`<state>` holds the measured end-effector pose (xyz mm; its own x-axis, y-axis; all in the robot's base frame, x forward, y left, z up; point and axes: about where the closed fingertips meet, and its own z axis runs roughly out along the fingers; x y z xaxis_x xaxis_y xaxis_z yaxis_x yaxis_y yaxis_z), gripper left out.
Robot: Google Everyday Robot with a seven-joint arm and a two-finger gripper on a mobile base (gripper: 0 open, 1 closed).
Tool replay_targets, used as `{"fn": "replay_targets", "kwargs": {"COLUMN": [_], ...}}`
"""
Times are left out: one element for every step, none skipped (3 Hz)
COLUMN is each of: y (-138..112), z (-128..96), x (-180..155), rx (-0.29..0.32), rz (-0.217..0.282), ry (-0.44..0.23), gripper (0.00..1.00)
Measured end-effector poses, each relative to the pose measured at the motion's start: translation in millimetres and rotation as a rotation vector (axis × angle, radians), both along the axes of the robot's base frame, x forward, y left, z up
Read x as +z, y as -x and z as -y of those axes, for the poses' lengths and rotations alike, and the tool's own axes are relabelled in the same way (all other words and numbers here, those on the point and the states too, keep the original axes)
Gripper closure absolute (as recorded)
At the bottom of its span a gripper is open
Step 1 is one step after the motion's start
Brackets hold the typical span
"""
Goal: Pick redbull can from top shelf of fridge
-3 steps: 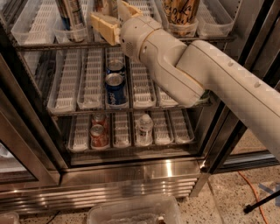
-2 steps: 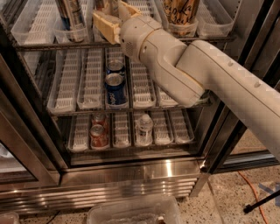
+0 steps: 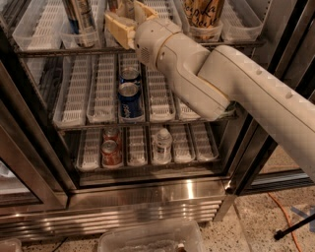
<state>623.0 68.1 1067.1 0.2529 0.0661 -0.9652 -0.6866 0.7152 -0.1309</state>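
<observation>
The fridge (image 3: 147, 197) stands open in front of me. The redbull can (image 3: 79, 18), tall, slim, silver and blue, stands upright in a white lane tray at the left of the top shelf (image 3: 49, 50); its top is cut off by the frame edge. My gripper (image 3: 129, 18), with tan fingers (image 3: 118, 28), reaches into the top shelf one lane to the right of the can, apart from it. The fingers are spread and hold nothing that I can see. A wide tan can with black script (image 3: 202, 12) stands further right on the same shelf.
Two blue Pepsi cans (image 3: 129, 98) sit on the middle rack, red cans (image 3: 111, 152) and a water bottle (image 3: 161, 142) on the lower rack. Dark door frames flank the opening (image 3: 275, 98). A clear plastic bin (image 3: 147, 238) and an orange cable (image 3: 285, 216) lie on the floor.
</observation>
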Motion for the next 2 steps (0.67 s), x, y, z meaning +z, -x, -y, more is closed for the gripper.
{"fn": "replay_targets", "kwargs": {"y": [0.3, 2.1], "z": [-0.2, 0.8], "x": [1.4, 10.4], "rx": [0.0, 0.0], "rz": [0.005, 0.044], "ry": [0.001, 0.007], "gripper": [1.0, 1.0]}}
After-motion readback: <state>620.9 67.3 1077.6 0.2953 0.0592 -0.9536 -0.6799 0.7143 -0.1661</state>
